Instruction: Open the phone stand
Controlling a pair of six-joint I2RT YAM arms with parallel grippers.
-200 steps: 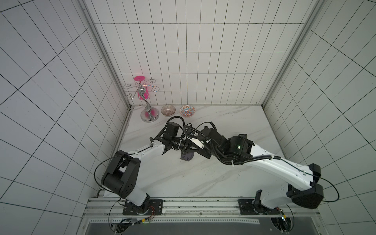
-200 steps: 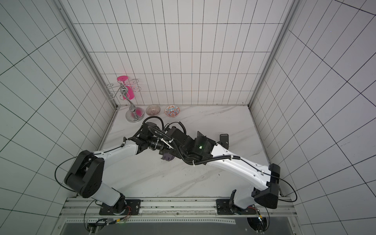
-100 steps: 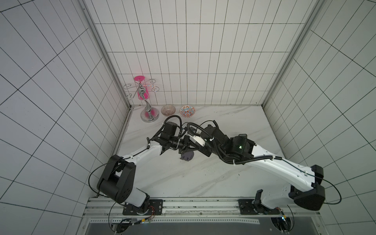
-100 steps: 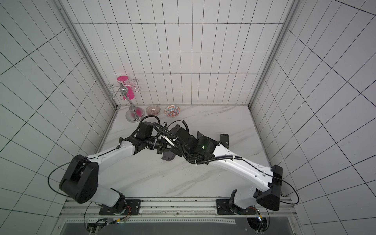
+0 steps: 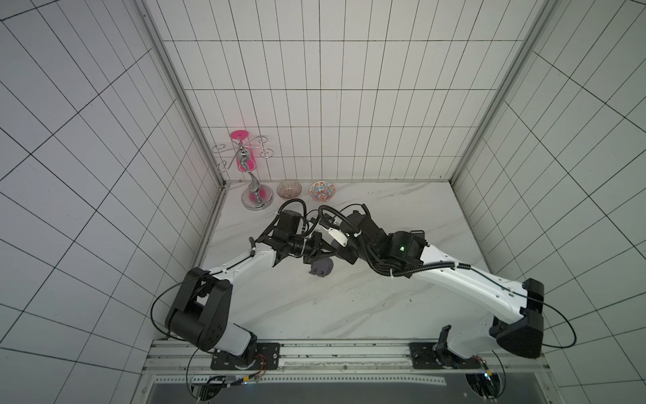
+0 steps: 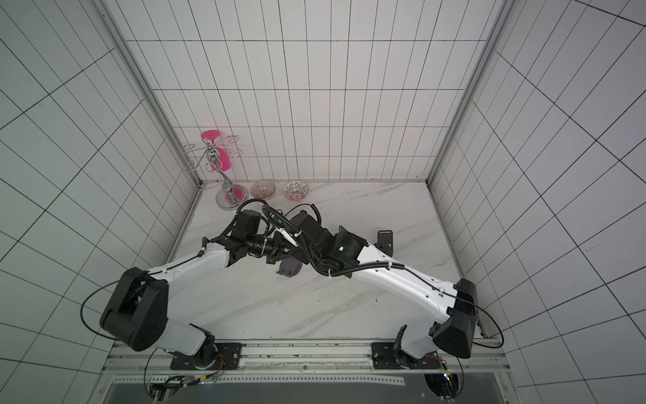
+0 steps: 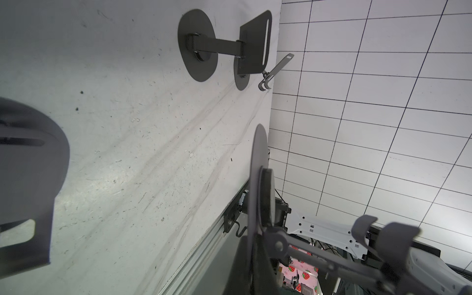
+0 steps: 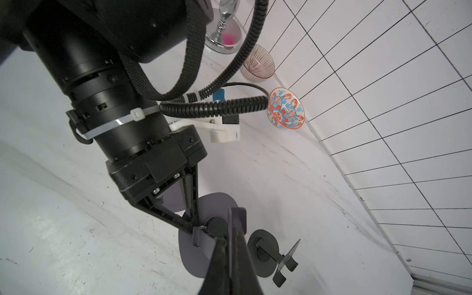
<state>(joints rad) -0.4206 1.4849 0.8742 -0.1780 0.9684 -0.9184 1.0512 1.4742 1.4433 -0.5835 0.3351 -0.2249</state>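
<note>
While both arms leaned over the middle of the table [image 5: 349, 307], the left gripper [image 8: 198, 231] was closed tightly on the round base of the grey phone stand [image 5: 321, 275], and the right gripper [image 8: 231, 242] was closed on its thin plate. Whether the stand touched the table I could not tell. Another black stand [image 6: 384, 239] stood open, well apart, near the right wall.
</note>
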